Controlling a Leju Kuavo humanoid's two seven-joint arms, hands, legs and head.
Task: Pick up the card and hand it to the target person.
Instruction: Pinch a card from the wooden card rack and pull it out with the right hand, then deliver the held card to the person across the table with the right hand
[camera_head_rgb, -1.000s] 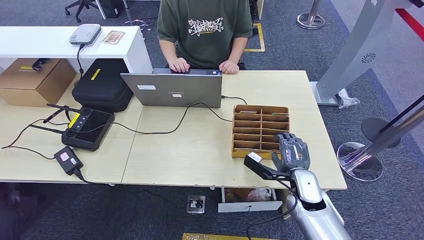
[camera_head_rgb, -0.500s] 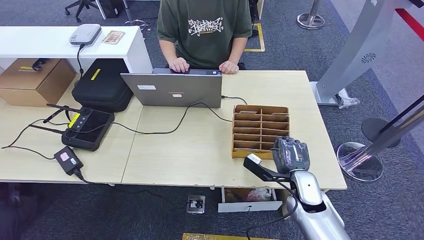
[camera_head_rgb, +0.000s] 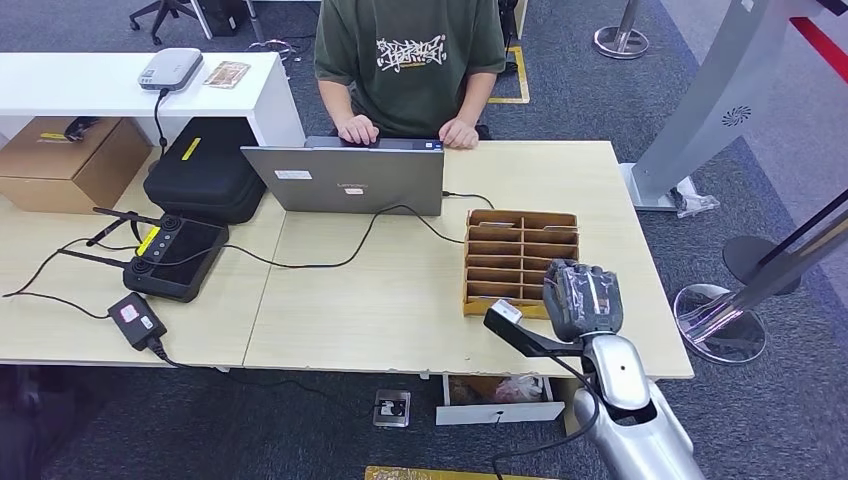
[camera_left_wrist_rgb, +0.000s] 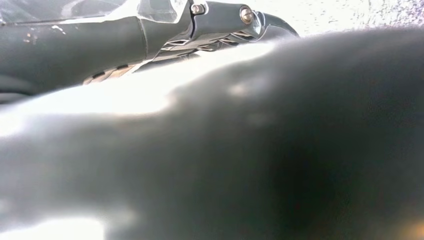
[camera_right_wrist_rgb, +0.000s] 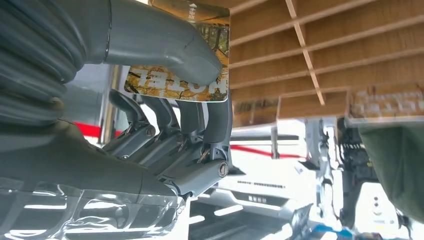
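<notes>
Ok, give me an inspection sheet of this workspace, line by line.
Surface: pale wooden table, bare in front of the laptop.
Job's things: card held against the wooden organizer; person seated across the table, hands at the laptop.
Clutter: laptop, black case, controller, cardboard box.
Hands: right hand pinches the card between thumb and fingers; left hand blurred, state unclear.
Cables: black cable crosses the table from the controller towards the laptop.
Surroundings: grey carpet, stanchion bases to the right.
</notes>
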